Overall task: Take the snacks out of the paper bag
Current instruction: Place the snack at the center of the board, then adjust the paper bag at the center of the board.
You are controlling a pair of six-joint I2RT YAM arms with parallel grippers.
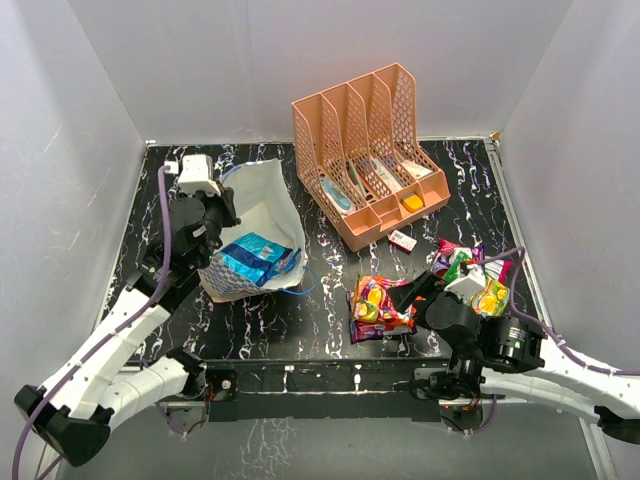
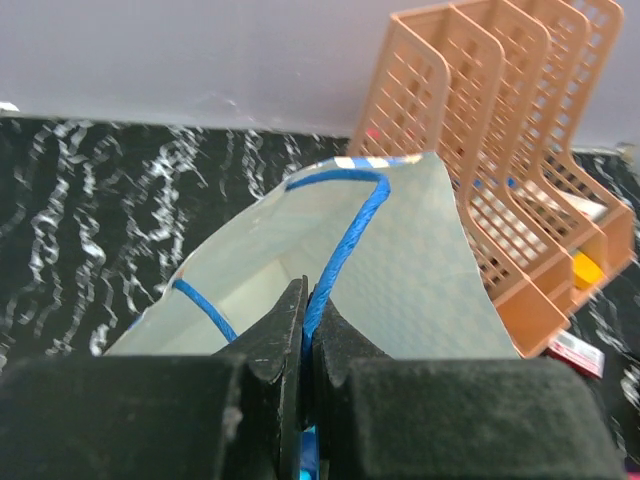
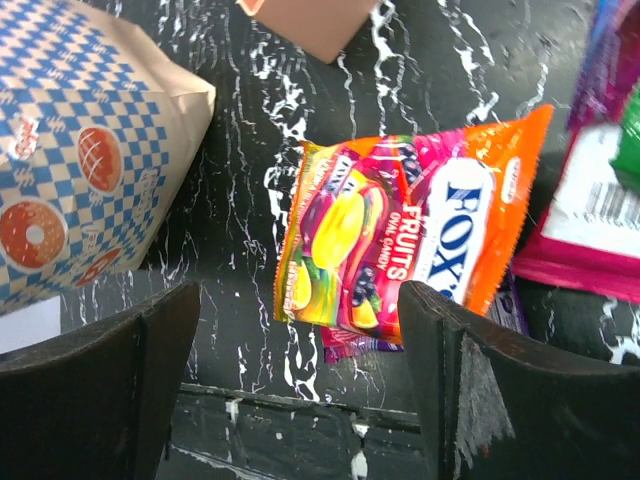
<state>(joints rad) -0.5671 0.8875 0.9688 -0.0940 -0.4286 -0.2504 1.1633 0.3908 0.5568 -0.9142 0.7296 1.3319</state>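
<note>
The paper bag (image 1: 262, 205) lies tilted on the left of the table, mouth toward the front, with a blue snack (image 1: 256, 259) showing inside. My left gripper (image 2: 304, 296) is shut on the bag's blue cord handle (image 2: 350, 230) and holds the mouth up. An orange-red snack (image 1: 380, 305) lies flat on the table over a purple packet. My right gripper (image 3: 300, 300) hovers open just above this orange-red snack (image 3: 420, 230), holding nothing. More snacks (image 1: 468, 268), magenta and green-yellow, are piled at the right, partly hidden by the right arm.
A peach mesh organizer (image 1: 370, 150) with small items in its slots stands at the back centre. A small red-and-white packet (image 1: 402, 240) lies in front of it. The checked side of the bag (image 3: 80, 150) sits left of the right gripper. White walls enclose the table.
</note>
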